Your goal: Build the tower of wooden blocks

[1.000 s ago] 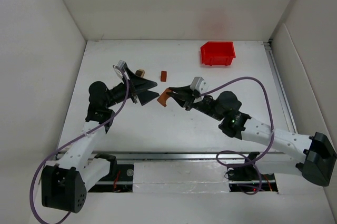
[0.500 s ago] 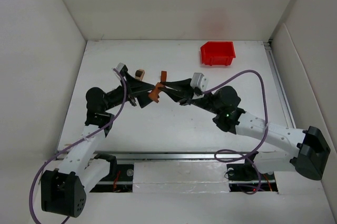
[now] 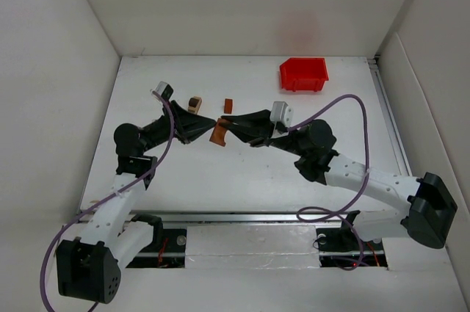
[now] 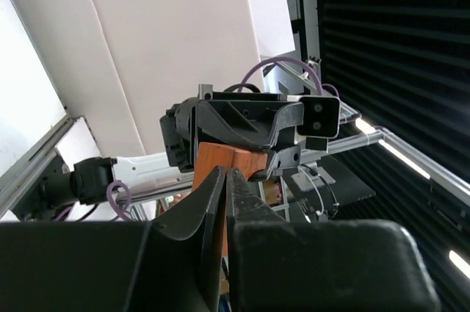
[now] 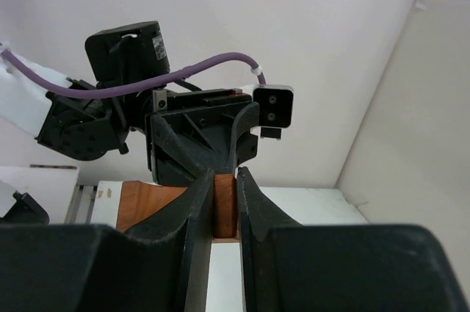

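Top external view shows a handover in hand above the middle of the table [image 3: 242, 180]: the reddish-brown block [image 3: 218, 135] is grasped from the right by the right gripper [image 3: 227, 128] while the left gripper [image 3: 211, 129] is shut at its edge, not holding it. Next, I judge, the left pincer must grip it and the right one let go cleanly so the left can carry it toward the tan-and-dark block [image 3: 194, 104] just beyond. No brand or writing is readable.
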